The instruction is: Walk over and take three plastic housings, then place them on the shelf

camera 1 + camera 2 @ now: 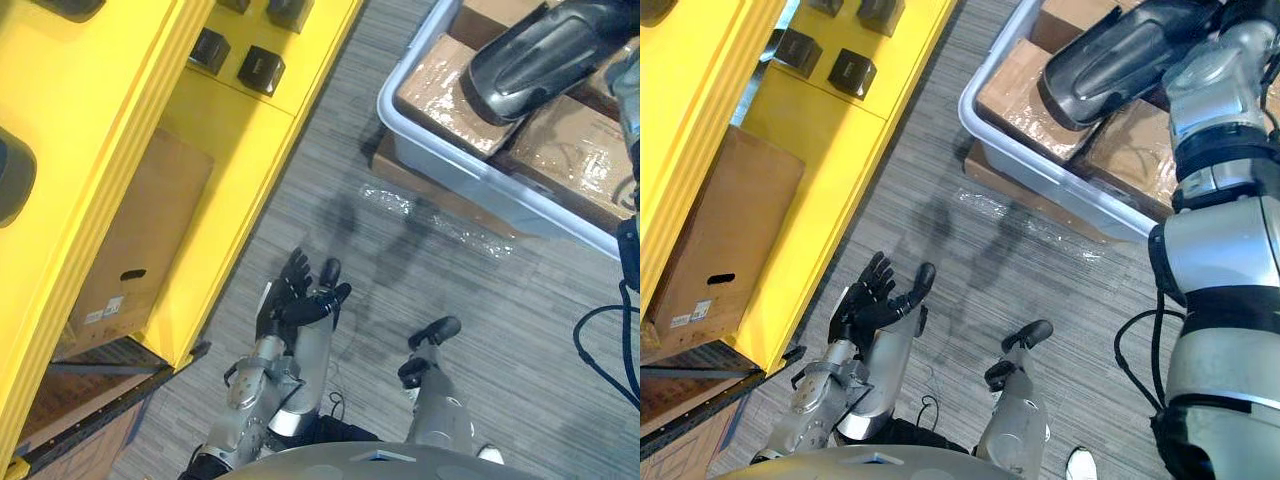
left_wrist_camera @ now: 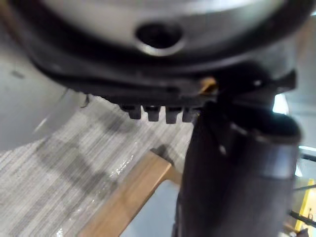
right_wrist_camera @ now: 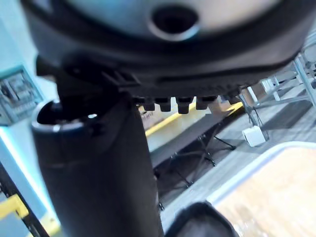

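Note:
A long dark plastic housing (image 1: 1120, 55) lies on film-wrapped cardboard boxes inside a pale grey bin (image 1: 1040, 170) at the upper right. My right arm reaches up to the housing's right end. In the right wrist view my right hand (image 3: 94, 163) has its thumb straight, above the bin, with a dark rounded shape (image 3: 197, 222) past it. My left hand (image 1: 300, 295) hangs open over the carpet with its fingers spread and nothing in it. The yellow shelf (image 1: 130, 110) runs along the left. Small dark housings (image 1: 262, 68) sit on one level and a larger dark one (image 1: 10, 175) on another.
A brown cardboard box (image 1: 140, 240) stands under the yellow shelf. The bin rests on a wooden board (image 1: 400, 165). A strip of clear film (image 1: 430, 215) lies on the grey carpet in front of it. Open carpet separates shelf and bin.

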`<state>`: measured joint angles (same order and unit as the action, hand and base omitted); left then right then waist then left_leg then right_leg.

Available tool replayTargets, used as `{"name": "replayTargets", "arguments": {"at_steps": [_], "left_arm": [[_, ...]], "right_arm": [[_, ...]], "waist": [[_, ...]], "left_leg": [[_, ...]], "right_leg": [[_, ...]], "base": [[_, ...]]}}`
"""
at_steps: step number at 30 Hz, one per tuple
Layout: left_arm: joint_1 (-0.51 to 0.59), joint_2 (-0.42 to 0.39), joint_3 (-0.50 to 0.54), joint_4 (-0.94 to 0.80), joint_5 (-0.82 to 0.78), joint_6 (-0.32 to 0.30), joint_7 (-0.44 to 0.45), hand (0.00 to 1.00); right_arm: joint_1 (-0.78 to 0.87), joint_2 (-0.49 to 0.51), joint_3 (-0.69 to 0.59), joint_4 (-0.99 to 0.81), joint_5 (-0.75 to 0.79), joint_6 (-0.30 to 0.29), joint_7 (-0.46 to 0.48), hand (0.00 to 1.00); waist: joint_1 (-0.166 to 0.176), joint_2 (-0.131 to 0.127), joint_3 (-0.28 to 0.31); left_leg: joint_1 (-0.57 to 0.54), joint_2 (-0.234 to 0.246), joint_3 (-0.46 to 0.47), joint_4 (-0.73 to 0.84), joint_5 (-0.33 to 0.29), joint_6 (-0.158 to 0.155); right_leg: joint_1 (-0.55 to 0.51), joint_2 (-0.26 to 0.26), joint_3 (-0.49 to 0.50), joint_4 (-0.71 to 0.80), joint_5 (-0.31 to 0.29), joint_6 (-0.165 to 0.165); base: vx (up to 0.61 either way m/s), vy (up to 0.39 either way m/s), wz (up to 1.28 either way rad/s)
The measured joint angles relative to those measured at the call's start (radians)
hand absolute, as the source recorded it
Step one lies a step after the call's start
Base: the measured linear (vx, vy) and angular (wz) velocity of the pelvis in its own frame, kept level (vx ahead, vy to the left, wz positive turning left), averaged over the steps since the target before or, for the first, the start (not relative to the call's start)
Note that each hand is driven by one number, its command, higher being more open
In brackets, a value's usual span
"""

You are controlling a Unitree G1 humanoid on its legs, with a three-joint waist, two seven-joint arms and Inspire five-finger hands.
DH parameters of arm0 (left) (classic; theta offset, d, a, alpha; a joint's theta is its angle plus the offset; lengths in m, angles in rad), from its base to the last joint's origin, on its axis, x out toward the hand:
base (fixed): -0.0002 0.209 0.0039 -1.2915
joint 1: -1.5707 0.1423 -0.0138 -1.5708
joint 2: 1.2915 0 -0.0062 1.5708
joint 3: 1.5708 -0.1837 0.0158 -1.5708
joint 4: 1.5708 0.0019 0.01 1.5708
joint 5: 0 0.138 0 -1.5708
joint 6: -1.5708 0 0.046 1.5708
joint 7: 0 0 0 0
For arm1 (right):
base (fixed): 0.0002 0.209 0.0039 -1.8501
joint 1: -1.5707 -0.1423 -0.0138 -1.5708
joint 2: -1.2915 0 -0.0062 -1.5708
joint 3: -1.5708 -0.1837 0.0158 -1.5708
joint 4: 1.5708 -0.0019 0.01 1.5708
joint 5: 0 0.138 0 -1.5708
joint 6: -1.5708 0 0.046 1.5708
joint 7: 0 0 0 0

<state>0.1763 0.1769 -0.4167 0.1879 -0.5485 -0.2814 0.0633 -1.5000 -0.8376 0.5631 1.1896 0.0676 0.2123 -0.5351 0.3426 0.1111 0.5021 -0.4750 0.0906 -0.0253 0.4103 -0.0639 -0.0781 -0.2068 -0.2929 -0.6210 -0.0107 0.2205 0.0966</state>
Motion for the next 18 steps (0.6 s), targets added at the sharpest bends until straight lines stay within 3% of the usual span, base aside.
{"name": "replayTargets", "arguments": {"at_steps": [6, 9, 18], "left_arm": [[0.001, 0.002, -0.006, 0.0, 0.001, -0.001, -0.019, 1.0], [0.0, 0.001, -0.017, 0.004, 0.001, -0.001, -0.018, 1.0], [-0.021, -0.023, -0.067, 0.07, 0.006, -0.001, 0.011, 1.0]], "right_arm": [[0.017, 0.0, -0.023, -0.024, 0.146, -0.003, 0.014, 1.0], [0.079, 0.0, -0.085, -0.022, 0.18, 0.017, 0.074, 1.0], [0.098, 0.005, -0.123, 0.08, 0.269, 0.064, 0.168, 1.0]], "waist": [[-0.023, 0.0, 0.0], [-0.033, 0.004, 0.002], [-0.036, 0.062, 0.007]], "left_leg": [[0.005, 0.008, 0.024, 0.005, -0.002, 0.0], [0.007, 0.008, 0.027, 0.005, -0.002, -0.001], [0.018, 0.007, 0.033, -0.003, -0.002, 0.0]], "right_leg": [[-0.017, 0.004, 0.027, 0.011, -0.007, -0.012], [-0.017, 0.004, 0.031, 0.012, -0.004, -0.01], [-0.026, -0.002, 0.043, 0.027, -0.004, -0.008]], "base": [[-0.09, 0.021, -0.14], [-0.03, 0.017, -0.02], [-0.03, 0.032, -0.03]]}}
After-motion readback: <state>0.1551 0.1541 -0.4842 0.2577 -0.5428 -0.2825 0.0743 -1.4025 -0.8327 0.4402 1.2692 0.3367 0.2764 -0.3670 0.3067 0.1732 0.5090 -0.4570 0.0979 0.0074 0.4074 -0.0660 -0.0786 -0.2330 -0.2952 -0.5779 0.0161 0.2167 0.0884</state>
